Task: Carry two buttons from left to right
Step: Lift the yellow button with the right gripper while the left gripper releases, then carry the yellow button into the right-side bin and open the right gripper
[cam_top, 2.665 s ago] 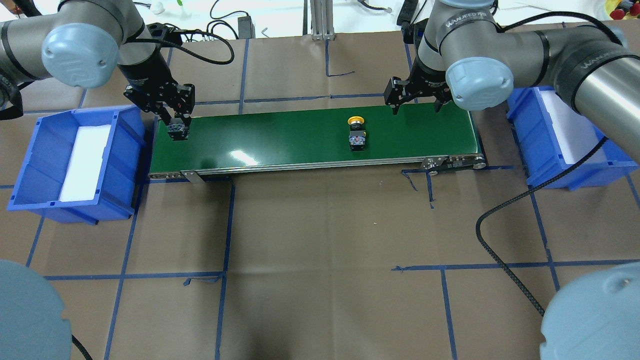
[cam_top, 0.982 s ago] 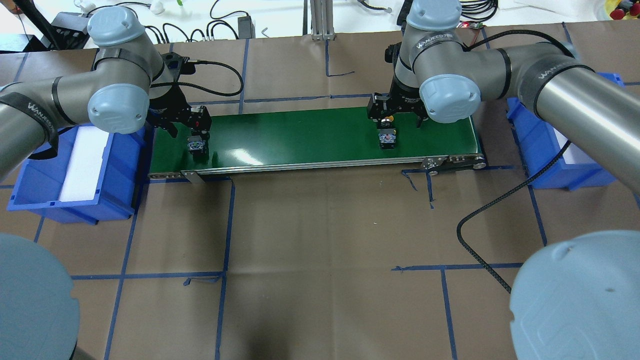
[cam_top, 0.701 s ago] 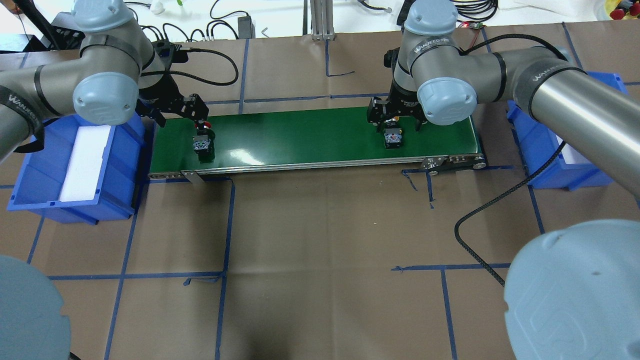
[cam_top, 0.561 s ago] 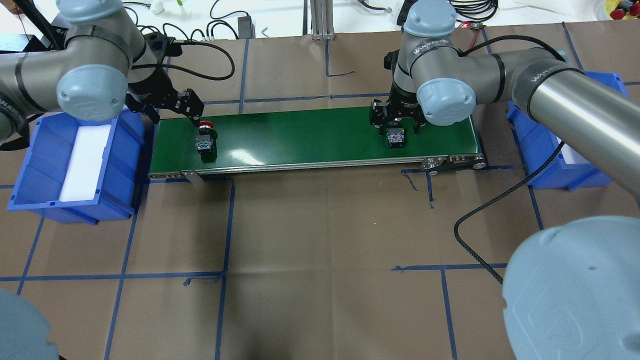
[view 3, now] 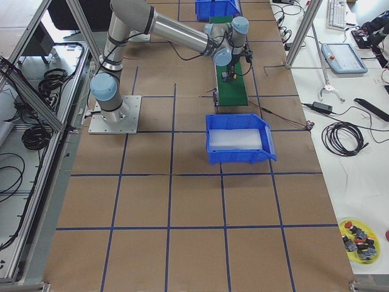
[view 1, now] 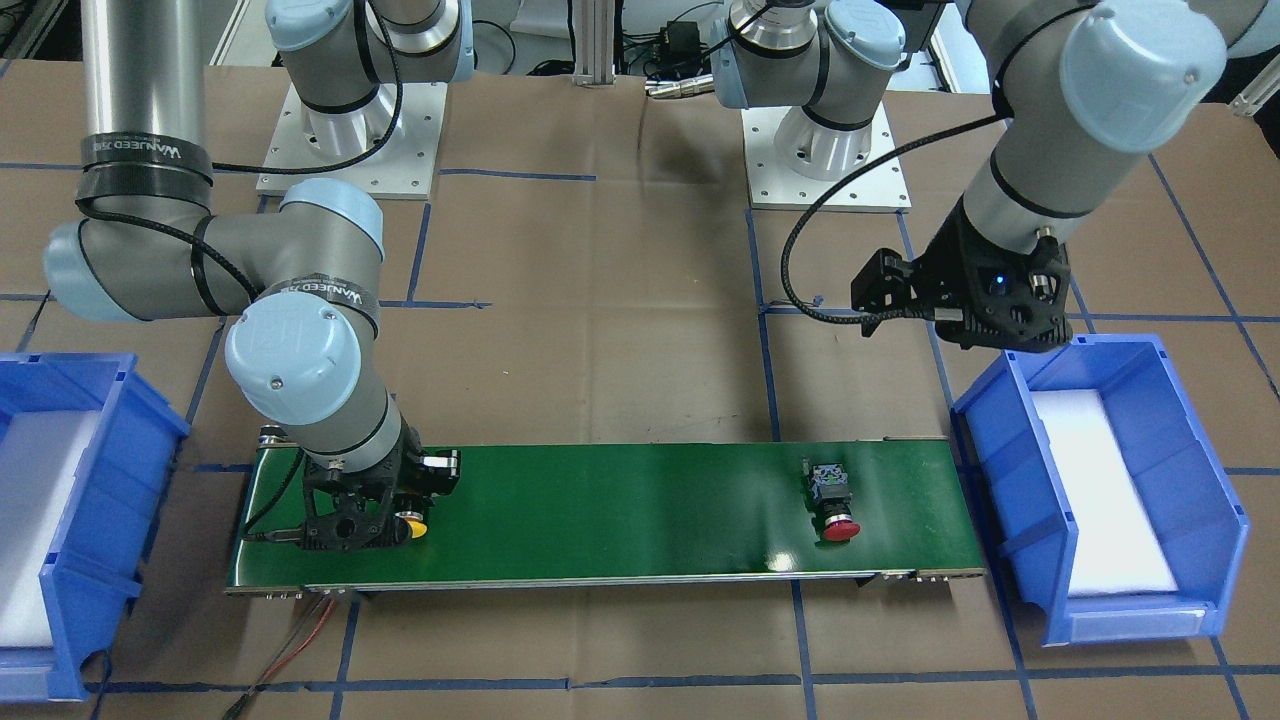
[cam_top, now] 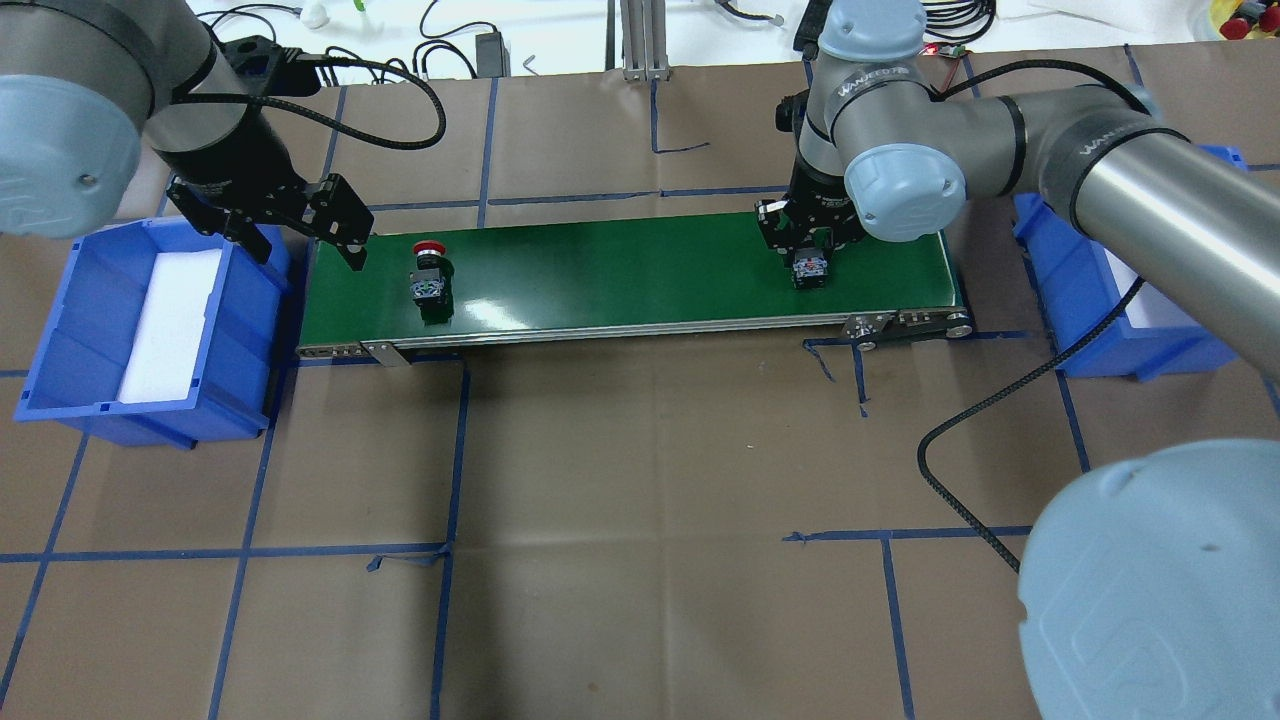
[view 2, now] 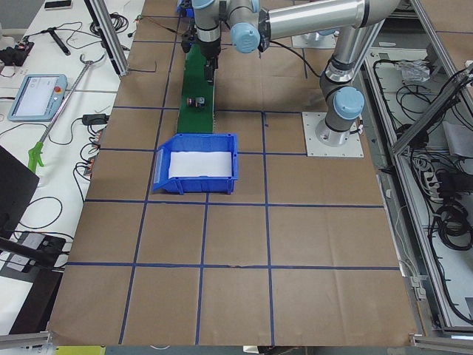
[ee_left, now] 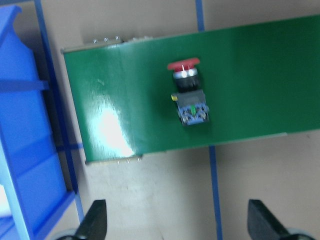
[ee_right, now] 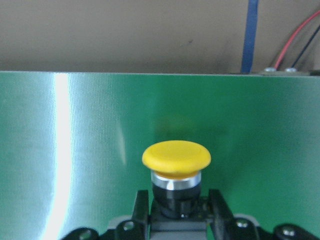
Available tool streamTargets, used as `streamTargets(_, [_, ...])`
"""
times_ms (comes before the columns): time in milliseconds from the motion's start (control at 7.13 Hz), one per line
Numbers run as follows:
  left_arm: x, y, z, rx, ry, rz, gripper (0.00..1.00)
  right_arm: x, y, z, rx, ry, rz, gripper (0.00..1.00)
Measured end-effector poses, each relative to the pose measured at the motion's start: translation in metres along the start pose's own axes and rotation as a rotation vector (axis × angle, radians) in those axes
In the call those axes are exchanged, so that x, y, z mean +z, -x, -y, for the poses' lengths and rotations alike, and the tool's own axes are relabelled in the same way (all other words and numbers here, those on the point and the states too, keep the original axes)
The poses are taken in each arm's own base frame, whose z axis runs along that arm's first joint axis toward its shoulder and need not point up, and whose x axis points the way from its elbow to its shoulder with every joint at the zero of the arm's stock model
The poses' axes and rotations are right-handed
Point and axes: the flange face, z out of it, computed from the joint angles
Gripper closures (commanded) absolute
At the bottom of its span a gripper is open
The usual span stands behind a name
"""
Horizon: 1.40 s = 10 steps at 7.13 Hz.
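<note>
The red button [cam_top: 430, 275] lies on its side on the green belt [cam_top: 620, 270] near its left end, free of any gripper; it also shows in the front view [view 1: 835, 500] and the left wrist view [ee_left: 189, 95]. My left gripper [cam_top: 307, 250] is open and empty, raised between the belt's left end and the left bin. My right gripper [cam_top: 808, 262] is down on the belt's right part, shut on the yellow button [ee_right: 176, 165]. Its fingers [ee_right: 141, 210] press the black body below the cap. The yellow cap [view 1: 412, 527] shows in the front view.
A blue bin [cam_top: 250, 330] with white padding stands left of the belt. A second blue bin [cam_top: 1080, 300] stands right of it. A black cable [cam_top: 960, 440] loops over the brown table in front of the right bin.
My left gripper let go of the red button and drew back up and left. Both buttons shifted right along the belt. My right gripper came down over the yellow button and closed on it.
</note>
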Motion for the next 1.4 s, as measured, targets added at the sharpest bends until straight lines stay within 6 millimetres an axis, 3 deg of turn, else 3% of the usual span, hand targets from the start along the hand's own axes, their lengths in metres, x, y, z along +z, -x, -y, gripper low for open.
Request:
streamTargets(140, [-0.013,-0.005,-0.017,-0.013,0.014,-0.005,0.0,-0.037,-0.022,-0.006,0.005,-0.009,-0.026,0.95])
streamTargets(281, [-0.024,-0.012,-0.027,-0.018,0.02,-0.006,0.0,-0.083,-0.06,-0.017,0.002,-0.006,-0.039,0.95])
streamTargets(421, [-0.034,-0.022,-0.029,-0.01,0.021,-0.002,0.0,-0.127,-0.122,-0.033,-0.014,-0.007,-0.042,0.95])
streamTargets(561, [-0.041,-0.029,-0.026,-0.005,0.024,0.0,0.0,-0.155,-0.194,-0.047,-0.038,-0.023,-0.044,0.95])
streamTargets(701, [-0.042,-0.031,-0.021,-0.002,0.029,0.0,0.0,-0.169,-0.263,-0.059,-0.053,-0.037,-0.051,0.95])
streamTargets(842, [-0.039,-0.032,-0.015,-0.001,0.034,-0.001,0.0,-0.169,-0.312,-0.068,-0.056,-0.037,-0.052,0.95])
streamTargets(982, [-0.035,-0.032,-0.009,-0.001,0.041,-0.002,0.0,-0.154,-0.338,-0.063,-0.06,-0.043,-0.039,0.96])
streamTargets(1403, [-0.032,-0.033,-0.002,0.001,0.045,-0.003,0.0,-0.087,-0.361,-0.039,-0.071,-0.114,-0.014,0.96])
